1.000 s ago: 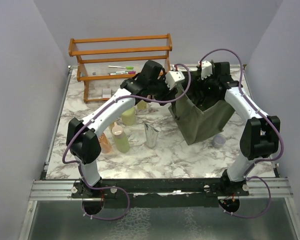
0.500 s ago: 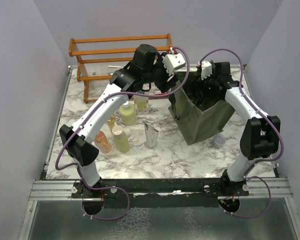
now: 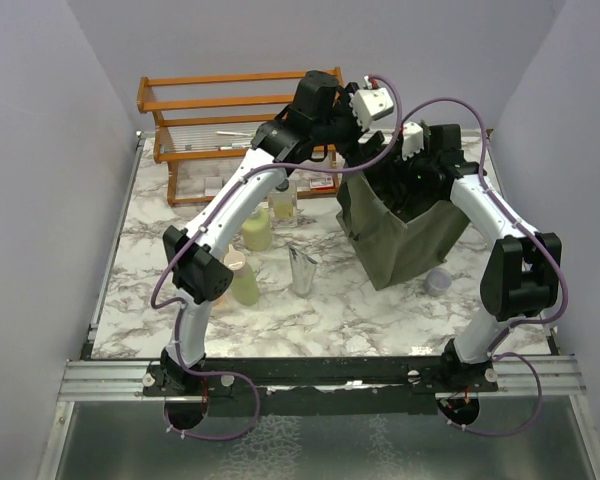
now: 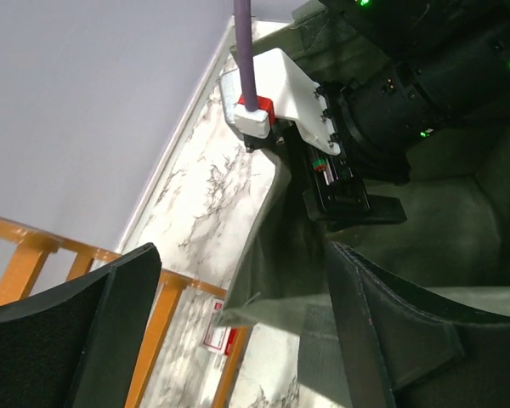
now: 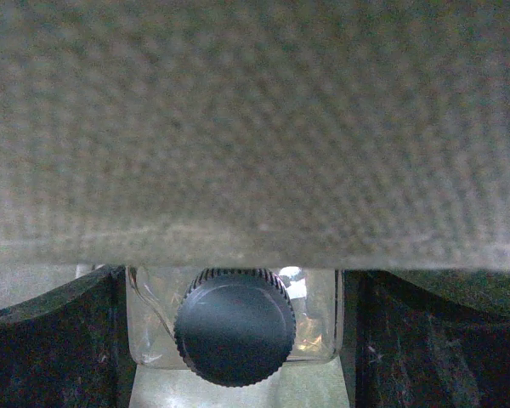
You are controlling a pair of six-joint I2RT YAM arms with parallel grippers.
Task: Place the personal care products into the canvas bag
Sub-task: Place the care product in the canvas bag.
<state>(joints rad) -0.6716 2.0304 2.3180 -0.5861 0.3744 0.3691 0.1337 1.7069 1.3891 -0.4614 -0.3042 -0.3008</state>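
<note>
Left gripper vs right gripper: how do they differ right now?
The left gripper is open with nothing between its fingers; the right gripper is closed on a clear black-capped bottle. The left gripper hangs over the rim of the canvas bag; the right gripper is down inside it, with fabric filling most of its view. Both are at the bag.

Left arm (image 3: pixel 235 200) stretched from lower left to upper centre of top view; left gripper (image 4: pixel 238 255) spread wide. Right arm (image 3: pixel 485 215) bent, reaching up-left; right gripper (image 5: pixel 228 280) fingers apart, grip unclear.
</note>
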